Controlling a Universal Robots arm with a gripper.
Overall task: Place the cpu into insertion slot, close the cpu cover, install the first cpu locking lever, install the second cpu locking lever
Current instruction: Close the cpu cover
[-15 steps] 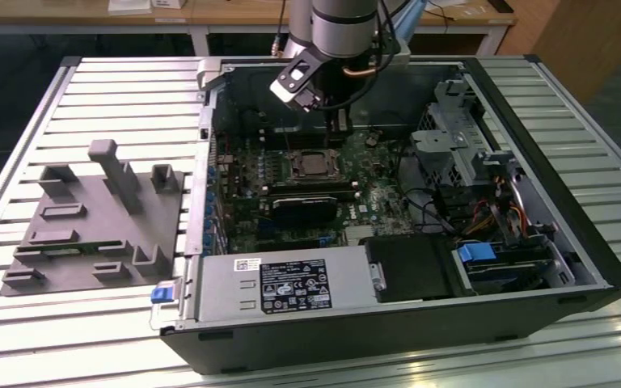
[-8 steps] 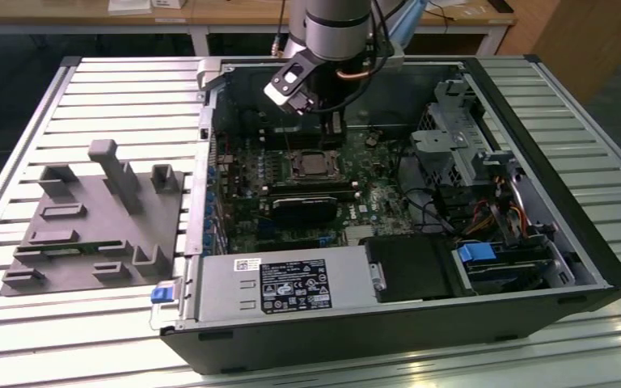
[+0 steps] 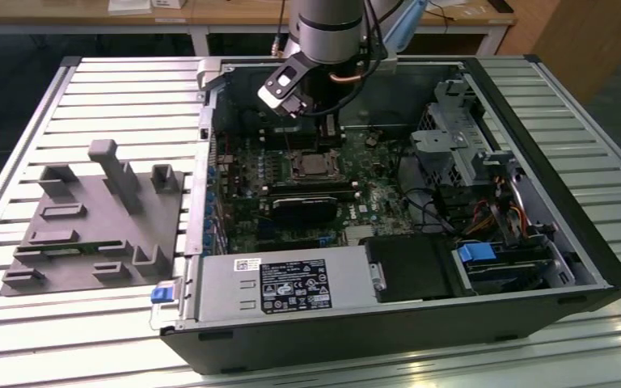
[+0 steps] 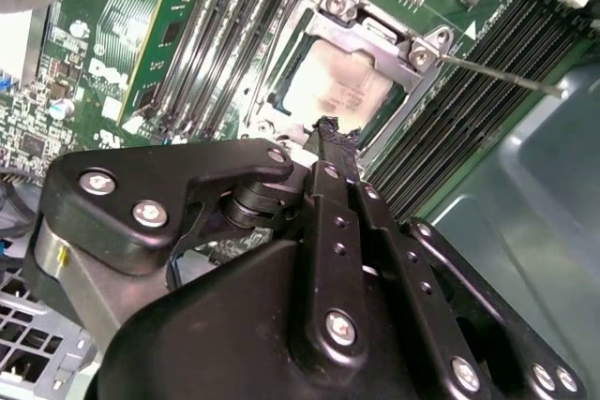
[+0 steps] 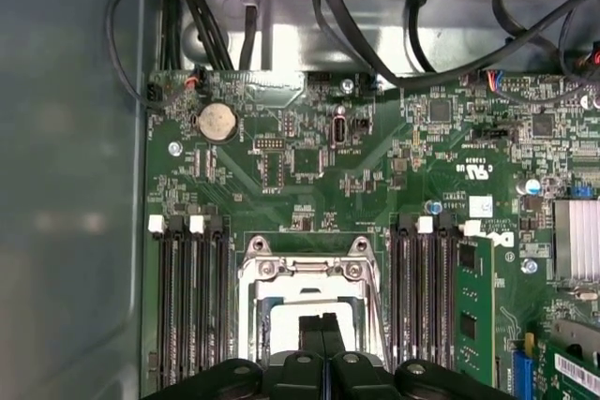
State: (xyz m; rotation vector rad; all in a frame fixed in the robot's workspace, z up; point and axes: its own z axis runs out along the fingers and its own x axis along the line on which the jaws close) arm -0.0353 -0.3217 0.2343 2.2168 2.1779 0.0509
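Cpu (image 4: pixel 337 86) is seated in the insertion slot (image 4: pixel 286 63), and the cpu cover (image 4: pixel 380 35) lies down over its edges so that the silver top shows through the window. The gripper (image 4: pixel 328 133) hovers at the slot's edge with its fingers pressed together, holding nothing. The step in hand appears to be the lever installation: one thin locking lever (image 4: pixel 506 74) juts sideways from the slot, apparently unlatched, which calls for the closed fingertips to bear squarely on that rod without slipping off.

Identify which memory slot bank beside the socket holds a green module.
The bank farther from the coin battery; its outermost slot carries the green module.
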